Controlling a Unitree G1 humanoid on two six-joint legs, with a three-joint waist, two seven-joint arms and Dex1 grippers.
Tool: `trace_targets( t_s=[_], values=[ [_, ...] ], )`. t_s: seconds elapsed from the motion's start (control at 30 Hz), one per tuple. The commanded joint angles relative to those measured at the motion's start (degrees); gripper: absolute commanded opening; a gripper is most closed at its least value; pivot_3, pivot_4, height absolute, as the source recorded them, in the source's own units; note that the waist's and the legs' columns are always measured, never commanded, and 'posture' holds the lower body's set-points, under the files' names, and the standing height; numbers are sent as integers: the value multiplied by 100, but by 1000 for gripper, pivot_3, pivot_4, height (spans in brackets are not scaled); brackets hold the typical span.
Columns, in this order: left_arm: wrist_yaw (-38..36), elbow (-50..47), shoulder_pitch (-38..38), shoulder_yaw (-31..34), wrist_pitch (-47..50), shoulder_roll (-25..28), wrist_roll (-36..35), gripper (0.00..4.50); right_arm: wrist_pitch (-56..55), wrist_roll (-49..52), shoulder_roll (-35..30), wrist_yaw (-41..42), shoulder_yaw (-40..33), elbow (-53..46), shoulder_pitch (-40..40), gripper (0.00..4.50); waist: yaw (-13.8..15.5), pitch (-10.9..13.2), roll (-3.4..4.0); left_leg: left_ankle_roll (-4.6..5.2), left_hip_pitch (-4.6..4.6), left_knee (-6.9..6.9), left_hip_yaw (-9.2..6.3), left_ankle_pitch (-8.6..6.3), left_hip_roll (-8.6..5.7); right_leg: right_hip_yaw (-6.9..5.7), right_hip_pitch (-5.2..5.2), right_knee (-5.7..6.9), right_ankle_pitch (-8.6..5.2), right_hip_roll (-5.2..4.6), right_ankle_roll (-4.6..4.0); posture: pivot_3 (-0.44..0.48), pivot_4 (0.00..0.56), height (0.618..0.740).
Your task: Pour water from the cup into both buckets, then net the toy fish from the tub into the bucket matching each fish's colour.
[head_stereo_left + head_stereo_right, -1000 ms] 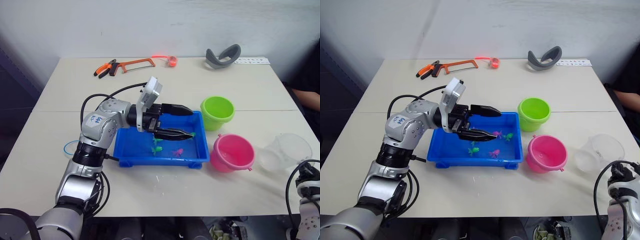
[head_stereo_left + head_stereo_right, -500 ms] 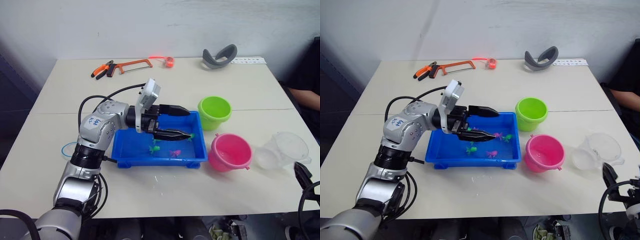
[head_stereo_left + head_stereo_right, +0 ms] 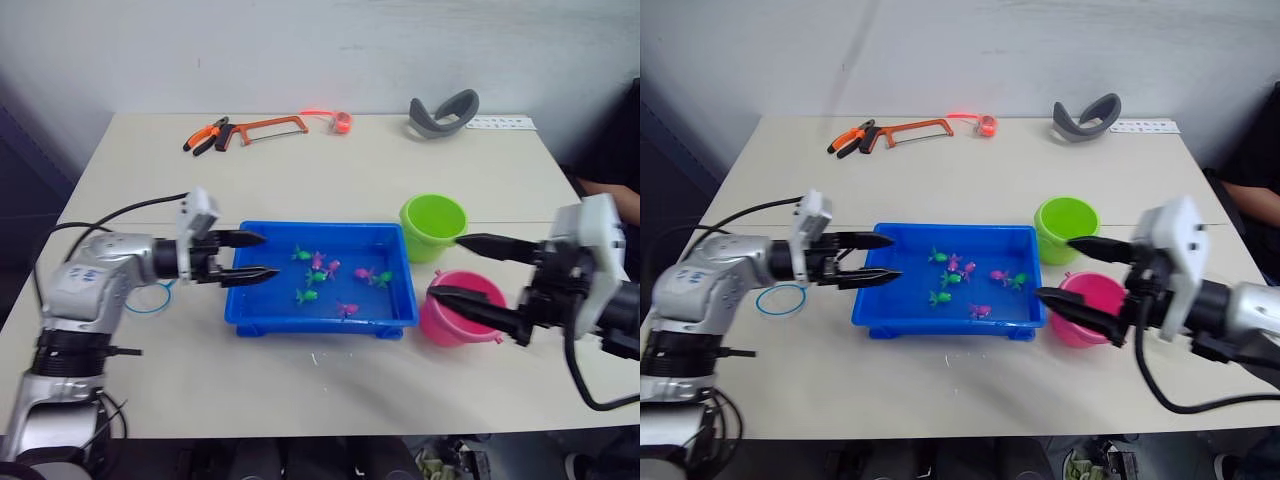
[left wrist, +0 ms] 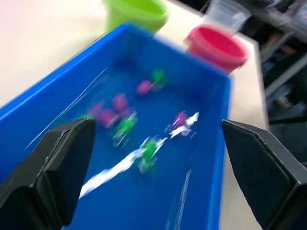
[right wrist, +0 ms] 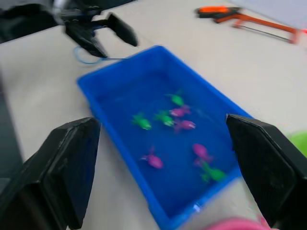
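Flanking the tub (image 3: 320, 305) of toy fish (image 3: 318, 276), left gripper (image 3: 248, 256) and right gripper (image 3: 455, 268), fingers spread, empty.

hacksaw (image 3: 268, 126), pliers (image 3: 205, 137), grey headband (image 3: 444, 111)

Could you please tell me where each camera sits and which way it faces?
Left and right eye: on the head, looking down over the table; both arms show.
Left wrist: along the open left gripper into the tub.
Right wrist: along the open right gripper at the tub.
All share the tub and fish.
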Motion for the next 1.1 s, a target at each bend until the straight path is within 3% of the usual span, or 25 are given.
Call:
trace_targets(
  t_s=[0.03,0.13,0.23,0.47,0.63,0.93,1.03,1.1],
  values=[
    [-290,938,-198,-8,-662,530,570,4500,27,-224,160,217,656,194,-665,4437,10,1,-1,3,-3,0,0,-2,1,-1,-5,3,0,-1,-2,0,150,740],
    [-426,2309,-766,-322,-1292,846,1226,4500,34,-496,325,363,1035,296,-1014,4437,37,-1,-5,6,-32,6,-8,-2,-1,-22,-33,10,-2,-13,-9,0,150,740],
    [-619,3489,-1496,-696,-1620,830,1768,4500,63,-572,482,340,1147,298,-1112,4437,62,0,-6,8,-85,31,-14,0,-5,-48,-75,25,-1,-21,-10,0,150,740],
    [-261,5794,-2881,-1687,-2635,223,3285,4500,100,-659,777,4,1093,-1,-937,4437,67,2,-12,17,-89,58,12,-5,-10,-72,-74,35,4,-12,1,0,150,740],
    [289,6600,-3283,-2035,-2845,-59,3991,4500,126,-560,866,-414,846,-386,-592,4437,16,7,-22,19,-93,59,9,-7,-3,-74,-77,47,5,-23,2,0,150,740],
    [899,7048,-3296,-2042,-2942,-551,4427,4500,160,-398,830,-803,490,-700,-249,4437,28,5,-26,21,-92,73,8,-7,-7,-75,-77,47,5,-31,3,0,150,740],
    [1228,7128,-3194,-1882,-2840,-748,4376,3669,157,-358,819,-878,428,-752,-190,4500,33,3,-26,25,-86,76,8,-9,-8,-74,-72,52,5,-32,4,0,150,740],
    [1336,7144,-3152,-1819,-2841,-823,4394,2826,161,-341,811,-897,406,-774,-172,4500,56,1,-23,36,-79,79,3,-10,-10,-74,-64,60,5,-36,4,0,150,740]
  ],
)
